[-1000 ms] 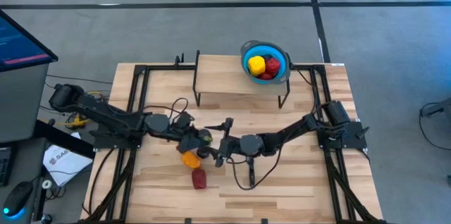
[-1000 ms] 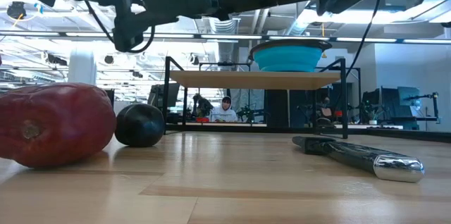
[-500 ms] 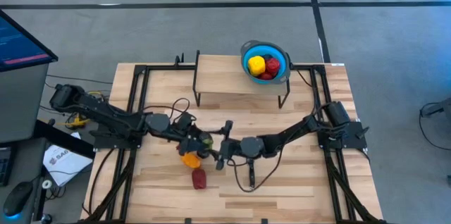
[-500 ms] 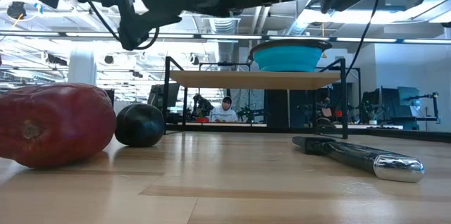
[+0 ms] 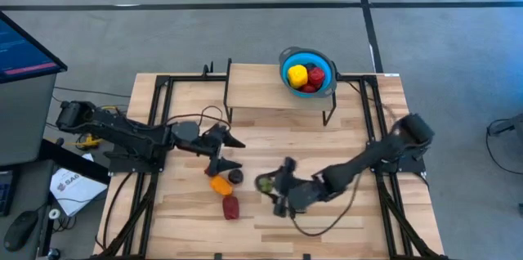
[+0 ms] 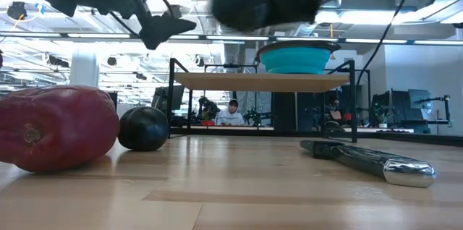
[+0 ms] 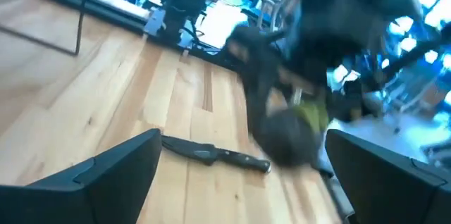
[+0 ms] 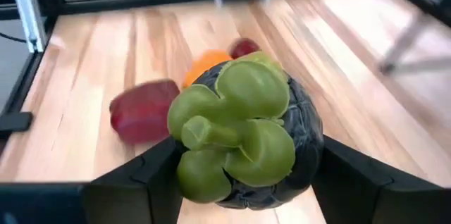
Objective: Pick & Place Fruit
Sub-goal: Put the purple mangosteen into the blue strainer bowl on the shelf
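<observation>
My right gripper (image 5: 270, 185) is shut on a dark fruit with a green leafy cap (image 8: 243, 136) near the table's middle, toward the near edge. My left gripper (image 5: 229, 155) stands open to the left of it, above the loose fruit, touching nothing. An orange fruit (image 5: 219, 184), a dark purple fruit (image 5: 235, 177) and a red fruit (image 5: 231, 207) lie on the table. The blue bowl (image 5: 327, 87) stands on a raised shelf and holds a yellow fruit (image 5: 297, 74) and a red one (image 5: 315, 78). My right gripper pinches the dark fruit between its two fingers (image 8: 151, 175), one on each side of its body (image 8: 303, 139). The green cap faces back toward the wrist. The fingers come roughly level from the table's right. The fruit is lifted clear of the table.
A black-handled knife (image 6: 369, 161) lies on the table near my right gripper. The wooden shelf (image 5: 274, 88) on black legs stands at the far side. Black frame rails (image 5: 155, 113) run along the left and right edges. A person (image 6: 231, 112) sits far behind the table.
The two grippers met at the table's middle with the dark fruit between them. My left gripper has let go and opened. My right gripper has carried the fruit toward the near edge, its arm swinging round.
</observation>
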Motion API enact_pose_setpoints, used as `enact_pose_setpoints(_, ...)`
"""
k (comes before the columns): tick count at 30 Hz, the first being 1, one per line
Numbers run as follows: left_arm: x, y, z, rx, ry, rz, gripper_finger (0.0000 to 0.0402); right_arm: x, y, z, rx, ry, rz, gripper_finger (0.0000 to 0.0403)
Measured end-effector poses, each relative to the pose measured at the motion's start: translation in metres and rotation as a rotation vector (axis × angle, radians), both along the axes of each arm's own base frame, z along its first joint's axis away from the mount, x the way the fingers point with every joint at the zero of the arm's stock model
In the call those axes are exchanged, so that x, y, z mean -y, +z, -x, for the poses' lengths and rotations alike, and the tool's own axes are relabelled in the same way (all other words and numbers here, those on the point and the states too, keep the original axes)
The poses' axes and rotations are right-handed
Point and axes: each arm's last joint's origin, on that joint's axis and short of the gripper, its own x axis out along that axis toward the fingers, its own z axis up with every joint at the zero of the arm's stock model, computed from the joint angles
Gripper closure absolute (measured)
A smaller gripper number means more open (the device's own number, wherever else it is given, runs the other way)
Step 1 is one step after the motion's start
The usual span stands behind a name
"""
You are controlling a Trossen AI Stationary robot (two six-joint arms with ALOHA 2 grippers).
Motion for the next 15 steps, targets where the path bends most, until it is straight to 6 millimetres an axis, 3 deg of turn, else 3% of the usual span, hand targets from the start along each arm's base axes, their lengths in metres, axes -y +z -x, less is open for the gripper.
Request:
enact_pose_setpoints(3, 0.006, 0.000, 0.001, 0.010, -0.008, -0.064, 0.0016, 0.010, 0.034, 0.026, 0.006, -0.085, -0.087, 0.0157)
enact_pose_setpoints(6, 0.016, 0.000, 0.002, 0.020, 0.003, -0.113, 0.0022, 0.035, 0.070, 0.050, 0.043, -0.187, -0.179, 0.0157)
enact_pose_setpoints(11, 0.031, 0.000, 0.006, 0.028, 0.050, -0.160, 0.0028, 0.102, 0.114, 0.081, 0.119, -0.383, -0.241, 0.0157)
enact_pose_setpoints(15, 0.039, 0.001, 0.008, 0.033, 0.094, -0.175, 0.0030, 0.160, 0.134, 0.095, 0.168, -0.517, -0.204, 0.0157)
